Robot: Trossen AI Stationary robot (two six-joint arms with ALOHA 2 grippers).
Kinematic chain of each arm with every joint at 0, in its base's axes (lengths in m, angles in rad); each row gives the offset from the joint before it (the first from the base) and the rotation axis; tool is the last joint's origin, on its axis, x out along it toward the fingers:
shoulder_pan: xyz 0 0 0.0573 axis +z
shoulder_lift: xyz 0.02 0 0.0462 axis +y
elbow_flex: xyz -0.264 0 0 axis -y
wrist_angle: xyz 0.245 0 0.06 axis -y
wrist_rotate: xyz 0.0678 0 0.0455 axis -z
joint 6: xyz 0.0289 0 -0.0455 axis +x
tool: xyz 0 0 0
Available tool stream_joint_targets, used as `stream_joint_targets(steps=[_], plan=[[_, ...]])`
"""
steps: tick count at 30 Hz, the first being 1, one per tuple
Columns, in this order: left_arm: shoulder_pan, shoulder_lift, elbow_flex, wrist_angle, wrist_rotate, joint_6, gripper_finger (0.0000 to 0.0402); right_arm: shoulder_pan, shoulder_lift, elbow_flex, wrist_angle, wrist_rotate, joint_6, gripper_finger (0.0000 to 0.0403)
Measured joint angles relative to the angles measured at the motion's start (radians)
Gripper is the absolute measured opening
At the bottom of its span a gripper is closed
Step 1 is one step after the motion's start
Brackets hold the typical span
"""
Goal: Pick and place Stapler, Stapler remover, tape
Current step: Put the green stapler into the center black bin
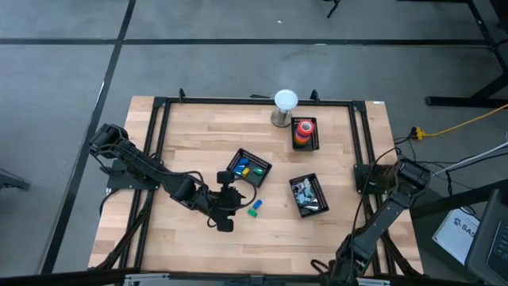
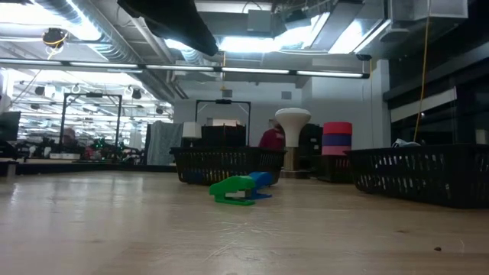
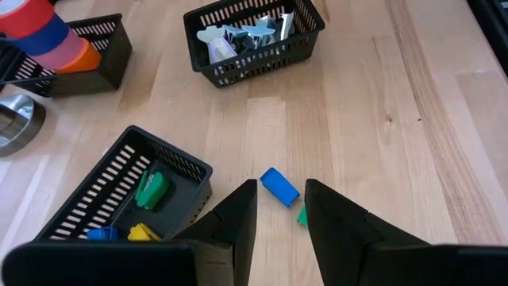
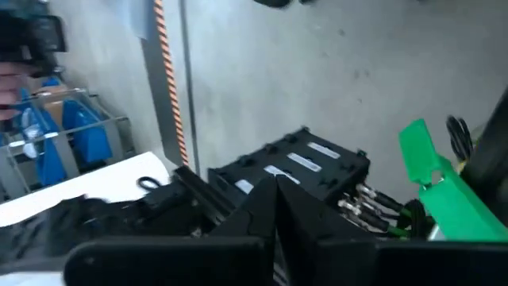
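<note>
A small blue stapler (image 3: 279, 187) and a green one (image 2: 237, 189) lie flat on the wooden table, side by side (image 1: 254, 208). My left gripper (image 3: 280, 191) hovers part open well above them, a finger on either side of the blue one in the left wrist view, touching nothing. A black basket (image 1: 248, 169) beside it holds green, yellow and blue staplers. Metal stapler removers fill a second basket (image 1: 308, 195). Stacked tape rolls (image 1: 303, 131) stand in a third. My right gripper (image 4: 276, 199) is shut and holds nothing, past the table's front edge.
A white-topped metal stand (image 1: 285, 106) is at the far edge next to the tape basket. A black frame (image 1: 159, 119) runs around the tabletop. Bare wood lies near the front edge (image 1: 262, 246). Beyond the table's right side are a black box (image 4: 294, 171) and cables.
</note>
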Motion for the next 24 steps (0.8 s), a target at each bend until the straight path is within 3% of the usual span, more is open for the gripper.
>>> stream_joint_targets(steps=[8,16,24], plan=[[0.000,0.000,0.000,0.000,-0.001,-0.001,0.0104,0.030,0.125,0.052,-0.029,0.021,0.000,0.0005],[0.000,0.000,0.000,0.000,-0.001,-0.002,0.0104,0.038,0.122,0.058,-0.239,0.137,-0.066,0.0004],[0.000,0.000,0.000,0.000,-0.002,-0.002,0.0104,0.015,0.120,0.060,-0.273,0.174,-0.218,0.0004]])
